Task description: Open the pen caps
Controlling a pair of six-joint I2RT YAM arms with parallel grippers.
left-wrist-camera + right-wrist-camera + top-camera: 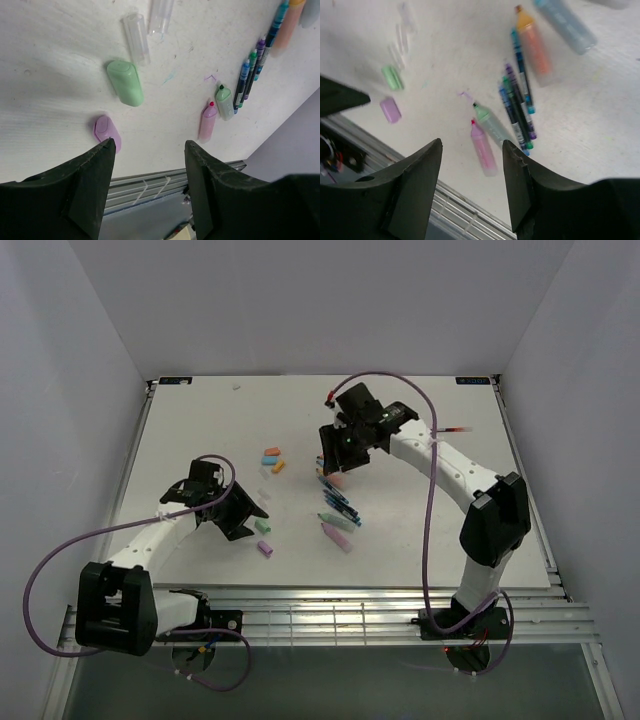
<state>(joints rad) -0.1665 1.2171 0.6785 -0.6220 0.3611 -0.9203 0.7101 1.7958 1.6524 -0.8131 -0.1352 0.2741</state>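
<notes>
Two dark two-finger grippers hang over a white table (200, 410), both with jaws spread and nothing between them. The left gripper (149, 150) is above the near-left part of the table, close to two stubby plastic caps that lie apart from any barrel. One is a pastel green cap (125, 82); the other, nearer the fingers, is a pastel purple cap (106, 131). In the left wrist view each cap's long axis runs from upper left to lower right. The two are roughly parallel and a little apart, and which end is the open one cannot be told. Beyond the green cap lie two clear tube-like caps (136, 37), their long axes running nearly straight up the picture.

Farther back on the table, in the top view, a pastel orange cap (270, 451) and a pastel blue cap (268, 461) lie side by side. Their long axes run roughly left to right.

The right gripper (472, 145) hovers above the pen cluster at mid-table. There a pink highlighter (483, 147) and a green highlighter (492, 125) lie uncapped, side by side. Their bare tips point away from the metal rail (470, 220) at the near edge. A bundle of thin blue, green and purple pens (517, 107) lies just beside them, the pens roughly parallel to one another. An orange highlighter (535, 45) and a blue highlighter (565, 25) lie farther off, blurred.
</notes>
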